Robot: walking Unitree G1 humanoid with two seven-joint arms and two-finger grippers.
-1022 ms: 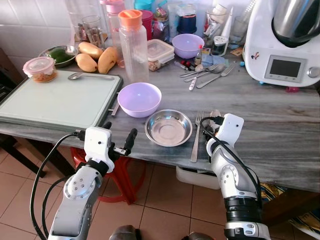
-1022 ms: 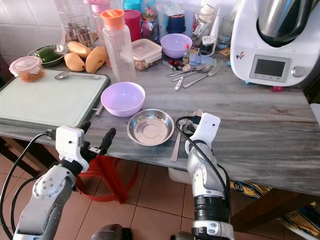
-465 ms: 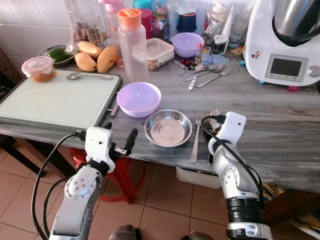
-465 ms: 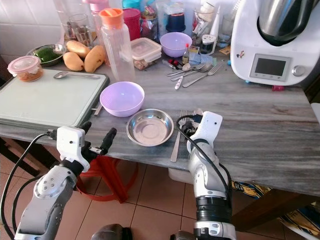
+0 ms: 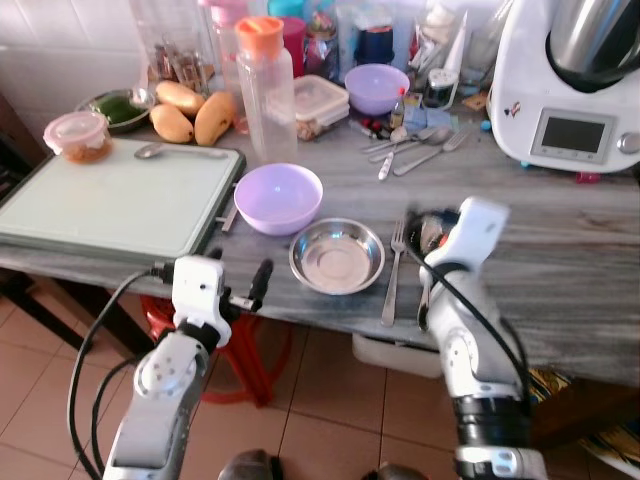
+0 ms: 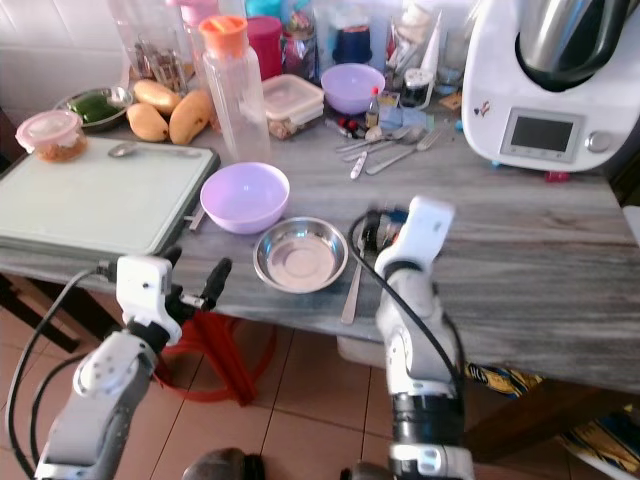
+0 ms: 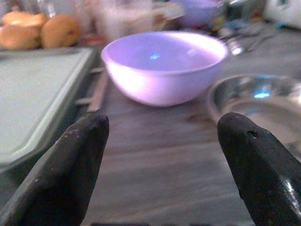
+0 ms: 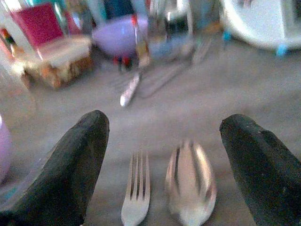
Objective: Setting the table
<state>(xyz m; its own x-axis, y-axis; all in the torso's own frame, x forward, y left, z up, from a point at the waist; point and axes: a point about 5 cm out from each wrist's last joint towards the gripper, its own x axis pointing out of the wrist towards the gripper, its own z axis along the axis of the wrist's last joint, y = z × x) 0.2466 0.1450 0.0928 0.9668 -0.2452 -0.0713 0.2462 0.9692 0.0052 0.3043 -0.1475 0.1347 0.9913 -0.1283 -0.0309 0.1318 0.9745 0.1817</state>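
Observation:
A steel bowl [image 5: 337, 256] sits near the table's front edge, with a purple bowl [image 5: 278, 197] just behind it to the left. To the bowl's right lie a fork [image 5: 391, 275] and a spoon [image 5: 424, 296], side by side. My right gripper [image 5: 428, 232] hovers open just above their heads. In its wrist view the fork [image 8: 136, 197] and spoon [image 8: 190, 188] lie below the spread fingers [image 8: 80, 160], untouched. My left gripper [image 5: 238, 270] stands open at the front edge, facing the purple bowl [image 7: 164, 66] and the steel bowl [image 7: 258, 99].
A green cutting board [image 5: 110, 200] covers the table's left. A tall bottle with an orange cap [image 5: 266, 90], mangoes [image 5: 190, 115], a second purple bowl [image 5: 376, 88] and loose cutlery [image 5: 415, 145] crowd the back. A white kitchen machine [image 5: 570, 90] stands back right. A red stool [image 5: 240, 350] is under the table.
My right gripper has risen and moved a little further over the table, and the spoon's handle now shows beside the fork. The left arm has barely moved.

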